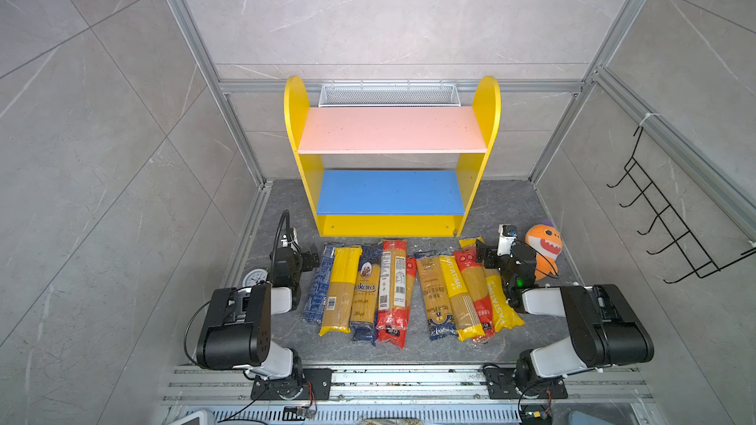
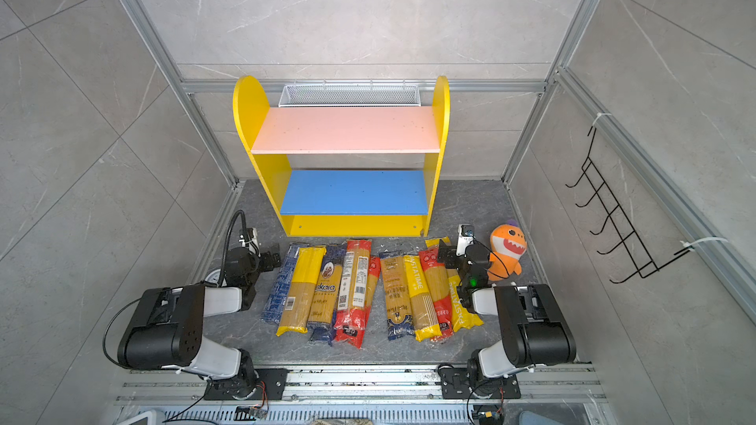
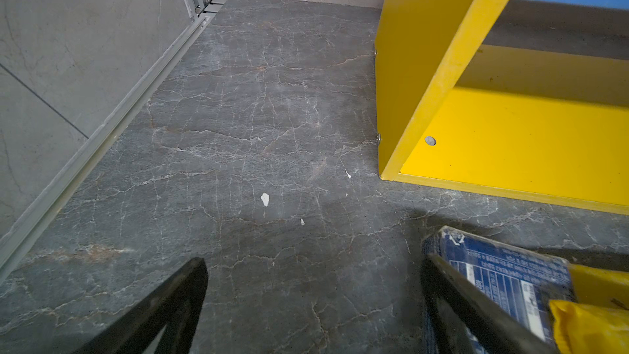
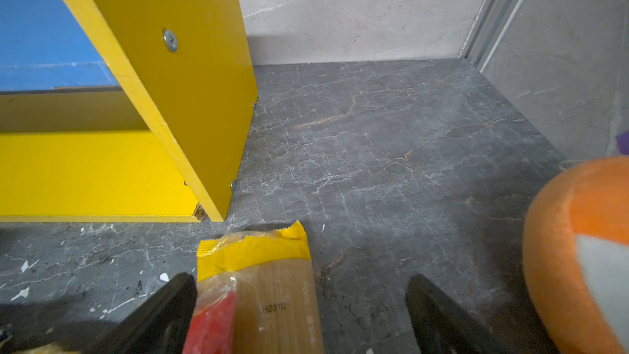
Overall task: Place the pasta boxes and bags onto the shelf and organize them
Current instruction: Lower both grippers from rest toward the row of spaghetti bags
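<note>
- Pasta packs [image 1: 341,288] lie in a row on the surface [image 1: 286,333] before the shelf [image 1: 390,129].
- Judged light, brittle, with slippery film; grip across mid-length.
- Left end effector [image 3: 315,260] and right end effector [image 4: 301,277]: spread, empty.

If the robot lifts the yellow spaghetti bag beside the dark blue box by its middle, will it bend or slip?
The yellow spaghetti bag is packed with straight strands, so it is probably stiff. Its glossy-looking film may slip in the jaws. It seems to overlap the dark blue box, which might shift.
</note>
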`<action>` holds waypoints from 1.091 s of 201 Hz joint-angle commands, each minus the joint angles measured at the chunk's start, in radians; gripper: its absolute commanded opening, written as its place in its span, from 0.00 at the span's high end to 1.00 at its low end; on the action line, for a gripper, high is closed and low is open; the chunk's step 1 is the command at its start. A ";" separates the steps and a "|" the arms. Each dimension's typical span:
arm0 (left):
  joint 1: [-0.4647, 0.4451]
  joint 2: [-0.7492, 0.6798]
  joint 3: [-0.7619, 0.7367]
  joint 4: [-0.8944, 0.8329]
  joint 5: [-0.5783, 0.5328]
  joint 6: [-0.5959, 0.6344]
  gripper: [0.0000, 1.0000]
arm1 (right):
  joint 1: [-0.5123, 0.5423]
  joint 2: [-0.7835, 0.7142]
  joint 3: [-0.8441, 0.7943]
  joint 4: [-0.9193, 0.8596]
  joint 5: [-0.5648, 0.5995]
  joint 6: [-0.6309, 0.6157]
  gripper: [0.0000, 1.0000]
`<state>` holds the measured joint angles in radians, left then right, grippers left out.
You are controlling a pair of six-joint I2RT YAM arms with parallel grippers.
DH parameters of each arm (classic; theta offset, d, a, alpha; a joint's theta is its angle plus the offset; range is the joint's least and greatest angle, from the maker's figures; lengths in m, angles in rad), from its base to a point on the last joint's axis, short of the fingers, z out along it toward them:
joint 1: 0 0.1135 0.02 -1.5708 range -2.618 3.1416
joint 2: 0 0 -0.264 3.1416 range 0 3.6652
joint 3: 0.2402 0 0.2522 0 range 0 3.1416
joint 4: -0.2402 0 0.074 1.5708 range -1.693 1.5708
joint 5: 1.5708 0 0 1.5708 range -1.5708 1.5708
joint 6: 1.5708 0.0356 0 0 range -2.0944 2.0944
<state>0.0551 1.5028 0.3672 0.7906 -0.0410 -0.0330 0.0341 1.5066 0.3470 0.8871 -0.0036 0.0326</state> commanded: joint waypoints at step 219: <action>-0.098 -0.183 0.246 -0.469 -0.169 -0.016 0.11 | 0.043 -0.313 0.363 -0.951 0.508 0.325 0.00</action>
<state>0.0078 1.3823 0.5613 0.4610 -0.1005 -0.0246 0.0639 1.2522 0.6109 0.3172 0.3435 0.1982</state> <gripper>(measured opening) 0.890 0.997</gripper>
